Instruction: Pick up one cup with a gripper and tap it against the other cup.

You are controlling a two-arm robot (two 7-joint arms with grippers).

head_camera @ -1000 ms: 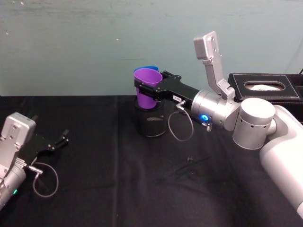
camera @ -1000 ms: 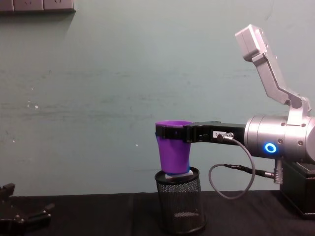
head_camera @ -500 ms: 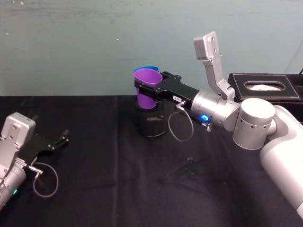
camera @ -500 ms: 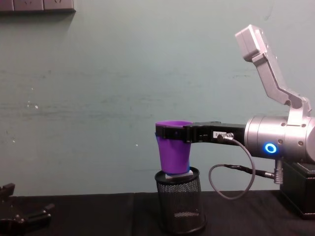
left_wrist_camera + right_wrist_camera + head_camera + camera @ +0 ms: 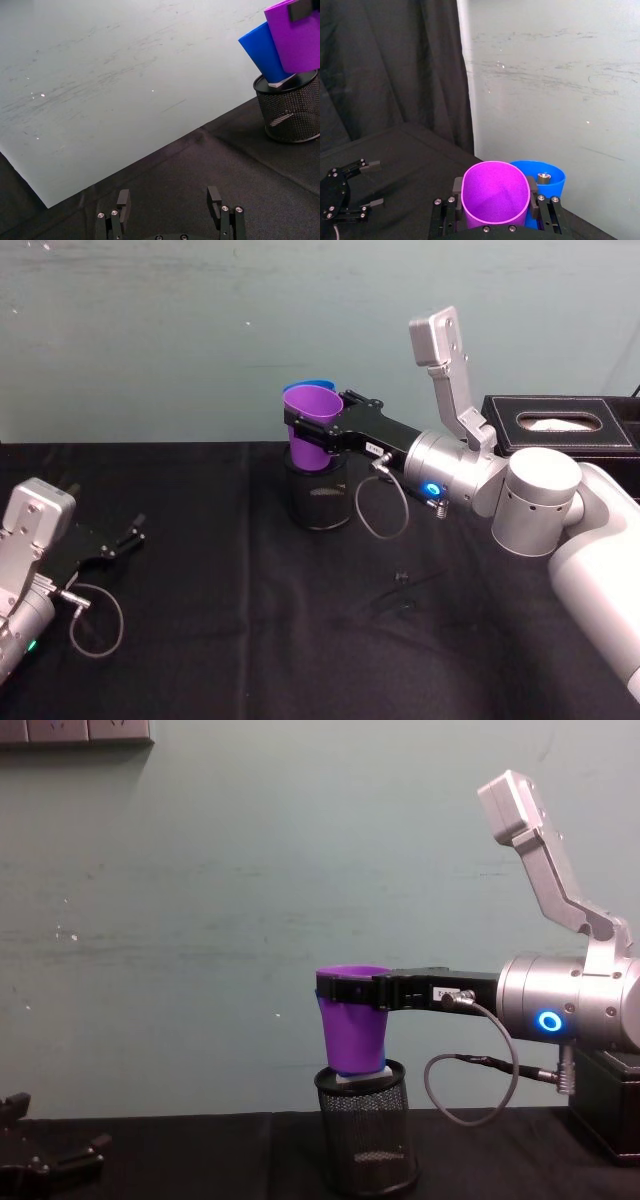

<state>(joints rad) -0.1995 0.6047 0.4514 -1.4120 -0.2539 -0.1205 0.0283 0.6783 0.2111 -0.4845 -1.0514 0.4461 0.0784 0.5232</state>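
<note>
My right gripper (image 5: 318,432) is shut on the purple cup (image 5: 310,425), gripping it just under the rim and holding it upright above a black mesh pen holder (image 5: 318,502). The blue cup (image 5: 262,55) stands on top of that holder right behind the purple cup (image 5: 295,35), and their sides look to be in contact. From the right wrist, the purple cup (image 5: 495,192) sits between the fingers (image 5: 457,187) with the blue cup (image 5: 550,182) just beyond it. From the chest, the purple cup (image 5: 355,1035) hides nearly all of the blue one.
My left gripper (image 5: 128,538) rests open on the black cloth at the near left, well away from the cups. A black tissue box (image 5: 560,422) stands at the back right. The light wall rises close behind the pen holder (image 5: 368,1145).
</note>
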